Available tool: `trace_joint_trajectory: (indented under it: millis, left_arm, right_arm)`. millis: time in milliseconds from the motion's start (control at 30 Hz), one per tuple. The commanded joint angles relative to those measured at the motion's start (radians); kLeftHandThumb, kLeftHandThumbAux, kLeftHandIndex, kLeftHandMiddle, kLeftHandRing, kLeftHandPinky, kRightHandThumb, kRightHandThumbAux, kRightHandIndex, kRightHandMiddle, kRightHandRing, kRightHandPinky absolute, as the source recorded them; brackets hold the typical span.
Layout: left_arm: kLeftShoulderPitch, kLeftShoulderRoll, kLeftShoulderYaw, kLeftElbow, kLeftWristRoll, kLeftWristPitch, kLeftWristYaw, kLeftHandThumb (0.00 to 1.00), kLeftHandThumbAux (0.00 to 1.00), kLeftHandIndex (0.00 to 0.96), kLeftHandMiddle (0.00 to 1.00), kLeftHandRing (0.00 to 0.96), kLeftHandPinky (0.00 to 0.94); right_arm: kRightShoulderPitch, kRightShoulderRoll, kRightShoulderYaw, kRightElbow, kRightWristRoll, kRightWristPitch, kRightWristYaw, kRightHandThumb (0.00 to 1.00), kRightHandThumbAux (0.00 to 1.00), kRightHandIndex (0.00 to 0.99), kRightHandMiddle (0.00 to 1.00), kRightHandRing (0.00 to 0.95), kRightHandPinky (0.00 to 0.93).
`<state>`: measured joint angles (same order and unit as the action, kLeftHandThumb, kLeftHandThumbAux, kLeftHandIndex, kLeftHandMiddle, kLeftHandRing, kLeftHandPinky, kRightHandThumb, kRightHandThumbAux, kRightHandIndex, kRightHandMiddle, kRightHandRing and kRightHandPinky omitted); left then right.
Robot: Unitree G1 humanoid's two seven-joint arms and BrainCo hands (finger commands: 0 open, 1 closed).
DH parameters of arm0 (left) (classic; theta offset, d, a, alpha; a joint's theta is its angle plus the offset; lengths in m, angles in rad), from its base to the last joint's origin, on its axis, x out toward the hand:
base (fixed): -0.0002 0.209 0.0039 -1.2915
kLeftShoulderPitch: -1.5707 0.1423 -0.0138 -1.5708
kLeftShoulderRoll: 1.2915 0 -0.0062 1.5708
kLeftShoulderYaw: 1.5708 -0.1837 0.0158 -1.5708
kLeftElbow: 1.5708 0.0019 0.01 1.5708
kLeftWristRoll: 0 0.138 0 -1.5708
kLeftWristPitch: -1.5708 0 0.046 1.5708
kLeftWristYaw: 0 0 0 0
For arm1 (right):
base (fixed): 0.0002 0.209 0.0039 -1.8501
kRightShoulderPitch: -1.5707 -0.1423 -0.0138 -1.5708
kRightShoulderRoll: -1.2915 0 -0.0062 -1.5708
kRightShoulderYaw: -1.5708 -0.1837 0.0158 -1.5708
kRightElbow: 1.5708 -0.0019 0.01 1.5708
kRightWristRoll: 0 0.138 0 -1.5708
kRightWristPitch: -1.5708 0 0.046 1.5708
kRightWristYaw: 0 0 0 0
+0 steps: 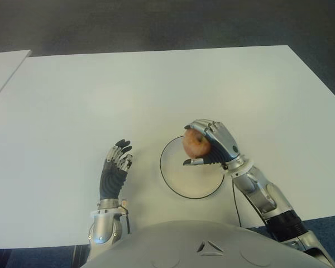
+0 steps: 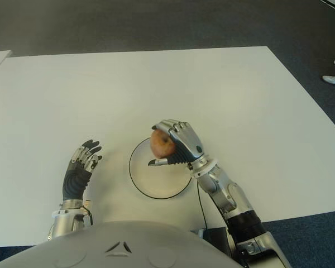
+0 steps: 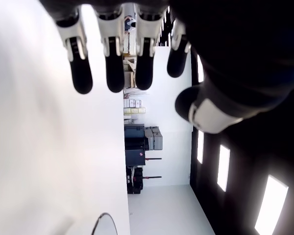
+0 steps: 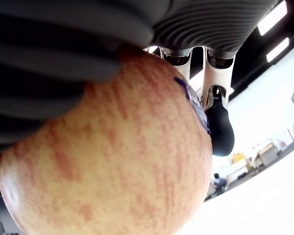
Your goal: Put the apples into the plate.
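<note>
Closest to the lens, at the bottom centre of the eye views, curves the robot's grey chest shell point(image 1: 195, 245), smooth and matte. Just above it, right of centre, the right hand point(image 1: 204, 146) is wrapped around the apple point(image 1: 195, 145), fingers over its top and thumb beneath, holding it over the upper edge of the plate point(image 1: 181, 184). That apple is round, firm and waxy, yellow streaked with red, with a small sticker showing in the right wrist view; it looks moderately heavy and likely to bruise or roll if dropped, so a broad wrap around its widest part suits it best. Flat, white and thinly dark-rimmed, the plate sits on the smooth white table point(image 1: 100, 95). Lower left, the left hand point(image 1: 116, 163) shows beside the plate, fingers relaxed and holding nothing.
</note>
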<state>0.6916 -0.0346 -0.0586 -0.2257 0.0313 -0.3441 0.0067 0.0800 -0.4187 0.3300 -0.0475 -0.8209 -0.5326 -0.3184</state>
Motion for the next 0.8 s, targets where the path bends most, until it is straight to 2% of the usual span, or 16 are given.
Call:
trace_joint_trajectory:
  millis: [33, 367, 567, 800]
  left_arm:
    - [0.003, -0.001, -0.002, 0.022, 0.019, 0.006, 0.014, 0.196, 0.649, 0.155, 0.201, 0.227, 0.266]
    - [0.006, -0.013, -0.01, 0.027, 0.043, -0.002, 0.028, 0.172, 0.664, 0.144, 0.196, 0.227, 0.25]
    - [0.005, -0.027, -0.017, 0.032, 0.047, -0.032, 0.041, 0.192, 0.662, 0.158, 0.203, 0.241, 0.275]
    - [0.008, -0.037, -0.026, 0.027, 0.037, -0.038, 0.042, 0.21, 0.644, 0.174, 0.222, 0.257, 0.296]
  right_arm:
    - [-0.001, -0.002, 0.022, -0.002, -0.019, -0.025, 0.003, 0.824, 0.704, 0.859, 0.875, 0.874, 0.876]
    - [-0.026, -0.012, 0.065, 0.061, -0.064, -0.075, -0.024, 0.764, 0.706, 0.834, 0.873, 0.873, 0.887]
    - [-0.055, 0.011, 0.092, 0.174, -0.092, -0.079, -0.076, 0.731, 0.71, 0.848, 0.896, 0.889, 0.901]
    - [-0.07, 0.006, 0.099, 0.237, -0.089, -0.085, -0.113, 0.745, 0.711, 0.853, 0.895, 0.887, 0.886]
